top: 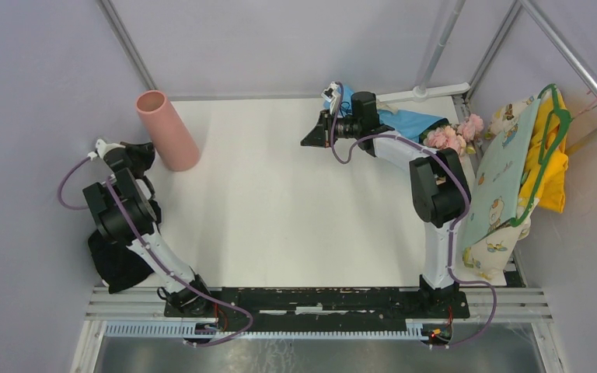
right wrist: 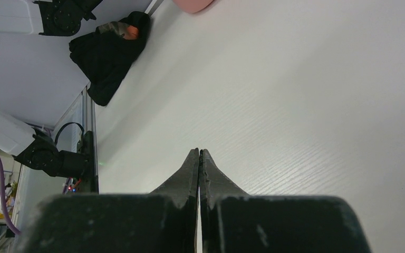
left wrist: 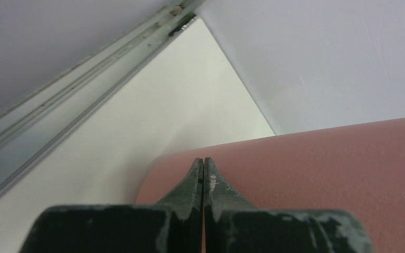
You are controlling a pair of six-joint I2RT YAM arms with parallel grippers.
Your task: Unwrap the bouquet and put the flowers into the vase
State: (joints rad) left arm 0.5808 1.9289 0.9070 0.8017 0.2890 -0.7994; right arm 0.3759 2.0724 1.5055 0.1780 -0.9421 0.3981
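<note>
Vase (left wrist: 321, 179) beside left pincer (left wrist: 204, 163), bouquet (top: 416, 124) behind right pincer (top: 305, 142)

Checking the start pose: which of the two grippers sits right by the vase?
The left gripper, shut, beside the pink vase; the right gripper, also shut, is across the table near the bouquet.

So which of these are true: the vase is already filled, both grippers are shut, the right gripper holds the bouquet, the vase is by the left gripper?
1. The vase is already filled: false. It is empty; the flowers lie at the far right, against the blue paper.
2. Both grippers are shut: true, left gripper and right gripper alike.
3. The right gripper holds the bouquet: false. It holds nothing; the bouquet lies behind it.
4. The vase stands by the left gripper: true.
</note>
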